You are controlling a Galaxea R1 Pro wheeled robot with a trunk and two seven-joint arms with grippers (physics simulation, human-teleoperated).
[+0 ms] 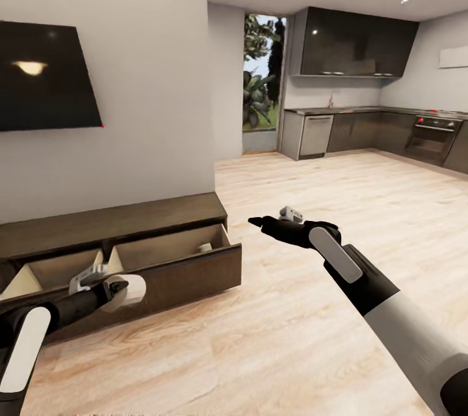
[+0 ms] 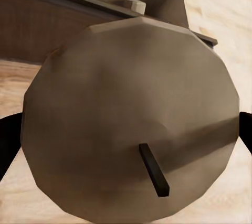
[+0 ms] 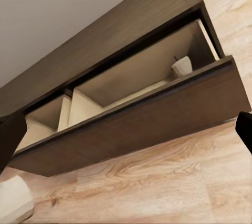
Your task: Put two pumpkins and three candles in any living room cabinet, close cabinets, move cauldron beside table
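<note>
From where I stand, nothing here can be read. The wall-mounted television [image 1: 45, 78] is dark, with only a lamp's glare on it. The dark-brown cabinet [image 1: 130, 221] and its open drawer front [image 3: 142, 124] carry no label. The far kitchen's oven [image 1: 434, 136] and dishwasher [image 1: 316, 135] show no legible brand; any marks there are too small to tell. The candle [image 2: 131, 119] bears no lettering.

Light wood floor [image 1: 292, 338], grey walls [image 1: 149, 78] (kitchen [image 1: 364, 123] beyond).
</note>
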